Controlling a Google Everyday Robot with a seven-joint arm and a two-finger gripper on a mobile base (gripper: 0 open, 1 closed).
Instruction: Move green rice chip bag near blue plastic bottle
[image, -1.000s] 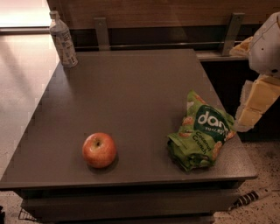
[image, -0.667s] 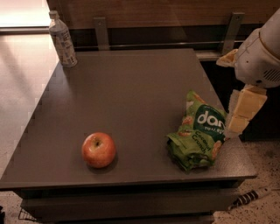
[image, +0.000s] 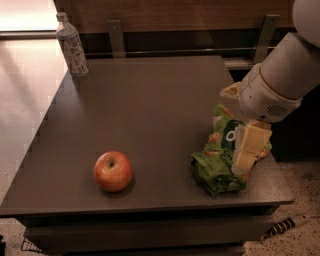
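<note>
The green rice chip bag (image: 216, 162) lies crumpled near the table's front right corner. My gripper (image: 246, 150) hangs from the white arm right over the bag's right side and covers part of its logo. I cannot tell whether it touches the bag. The blue plastic bottle (image: 71, 46), clear with a white cap and a pale label, stands upright at the table's far left corner, far from the bag.
A red apple (image: 113, 171) sits near the front left of the dark grey table (image: 150, 100). A wooden wall with metal brackets (image: 116, 36) runs behind the table. The table's right edge is close beside the bag.
The arm has swung left from beyond the table's right edge, and the gripper has come over the bag. The bag, apple and bottle have not moved.
</note>
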